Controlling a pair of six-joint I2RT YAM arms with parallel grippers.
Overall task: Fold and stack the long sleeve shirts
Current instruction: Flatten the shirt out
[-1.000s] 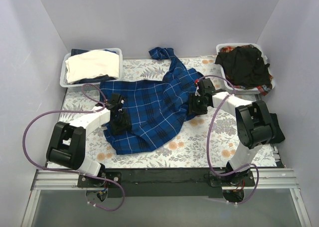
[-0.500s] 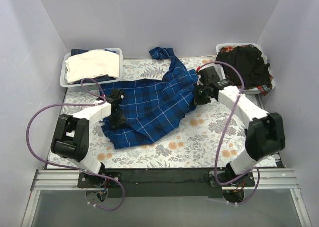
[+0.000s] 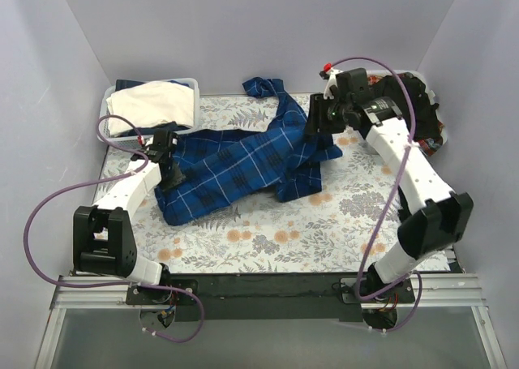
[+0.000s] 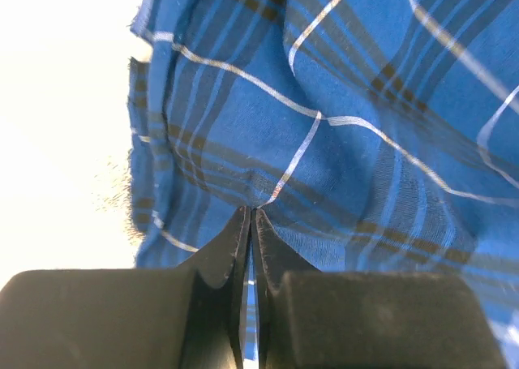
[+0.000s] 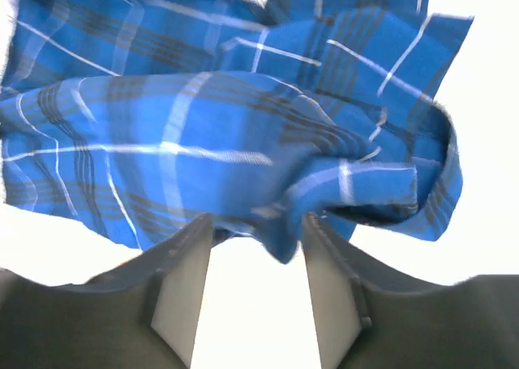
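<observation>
The royal-blue plaid shirt (image 3: 243,162) lies bunched across the middle of the table, with a sleeve trailing toward the back wall. My left gripper (image 3: 168,173) is shut on the shirt's left edge; in the left wrist view the fingers (image 4: 235,247) pinch the plaid cloth (image 4: 365,101) at their tips. My right gripper (image 3: 315,126) hangs over the shirt's right end with its jaws apart. In the right wrist view a fold of the plaid cloth (image 5: 203,134) hangs just beyond the open gripper (image 5: 255,223). The black shirt (image 3: 397,101) lies heaped in the back-right basket.
A white lattice basket (image 3: 190,83) at the back left holds a cream cloth (image 3: 150,105) over dark cloth. Another basket (image 3: 358,81) stands at the back right. The table has a floral cover (image 3: 324,223). Purple cables loop beside both arms.
Both arms have moved toward the back, dragging the plaid shirt up and away from the near edge. The shirt has bunched narrower. My right gripper has risen toward the back-right basket.
</observation>
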